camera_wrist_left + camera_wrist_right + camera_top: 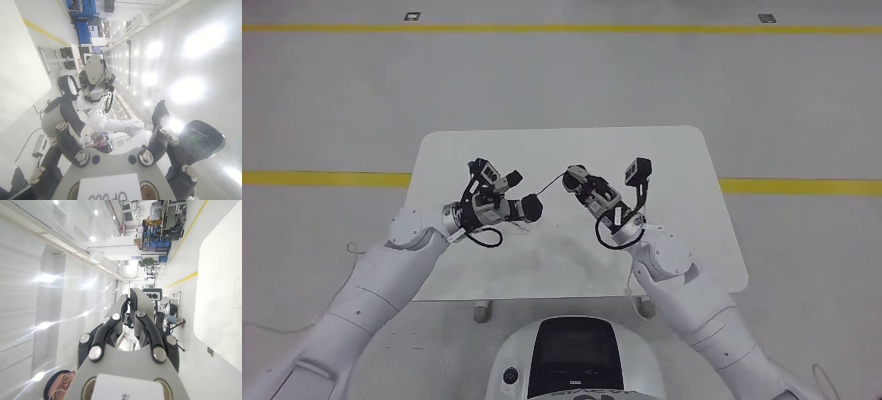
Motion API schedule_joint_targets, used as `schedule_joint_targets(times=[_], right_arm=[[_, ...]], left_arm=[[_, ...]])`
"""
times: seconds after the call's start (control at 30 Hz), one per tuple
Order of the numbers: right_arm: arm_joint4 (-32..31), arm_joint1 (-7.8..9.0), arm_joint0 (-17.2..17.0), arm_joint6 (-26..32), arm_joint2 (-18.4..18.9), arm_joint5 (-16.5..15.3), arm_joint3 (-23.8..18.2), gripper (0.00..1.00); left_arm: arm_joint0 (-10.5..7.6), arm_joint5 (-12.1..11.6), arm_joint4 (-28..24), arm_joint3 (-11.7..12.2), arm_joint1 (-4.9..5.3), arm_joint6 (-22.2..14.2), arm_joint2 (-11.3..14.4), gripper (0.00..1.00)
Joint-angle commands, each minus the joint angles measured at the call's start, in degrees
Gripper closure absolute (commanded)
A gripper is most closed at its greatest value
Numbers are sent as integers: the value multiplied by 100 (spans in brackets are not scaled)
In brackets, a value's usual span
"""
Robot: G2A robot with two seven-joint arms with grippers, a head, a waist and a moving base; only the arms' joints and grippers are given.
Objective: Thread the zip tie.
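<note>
Holding zip tie (547, 186) pinched, right gripper (571, 179) hung over table (662, 160); left gripper (533, 207) faced it wide, likely awaiting tail.

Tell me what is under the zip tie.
White table shows below the zip tie, which is held in the air, sticking out from the right claw. The end inside that claw is covered, so how far in it reaches cannot be seen.
</note>
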Motion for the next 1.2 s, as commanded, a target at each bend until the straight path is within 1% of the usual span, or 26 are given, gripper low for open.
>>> schedule_joint_targets(times=[0.0, 0.07, 0.13, 0.17, 0.37, 0.43, 0.53, 0.57, 0.8, 0.87, 0.97, 1.17], right_arm=[[-76, -19, -36, -153, -28, -40, -16, 100], [-91, -55, -75, -292, -118, -72, -14, 100], [-220, -84, -80, -410, -220, -15, 39, 100], [-372, -93, -59, -528, -232, -26, 53, 100], [-387, -94, -74, -535, -222, 3, 34, 100], [-268, -98, -117, -464, -191, 133, -31, 100], [6, -113, -169, -409, -160, 435, -83, 100], [-22, -115, -172, -433, -146, 457, -85, 100], [8, -122, -206, -472, -137, 466, -125, 100], [128, -134, -229, -478, -113, 564, -158, 100], [383, -159, -257, -501, -72, 644, -173, 100], [787, -212, -299, -477, -65, 716, -190, 100]], left_arm=[[79, 0, 14, -55, -37, 120, -65, 0], [183, 0, 3, -152, -111, 257, -124, 0], [245, 0, -14, -167, -191, 401, -192, 0], [255, 0, 170, -163, -238, 454, -221, 0], [255, 0, 170, -163, -238, 454, -221, 0], [276, 0, 412, -221, -240, 647, -256, 0], [359, 0, 495, -308, -256, 643, -361, 0], [374, 0, 585, -291, -258, 628, -376, 0], [374, 0, 585, -291, -258, 628, -376, 0], [410, 0, 640, -380, -269, 787, -414, 0], [480, 0, 818, -434, -275, 867, -537, 0], [595, 0, 835, -491, -326, 713, -657, 0]])
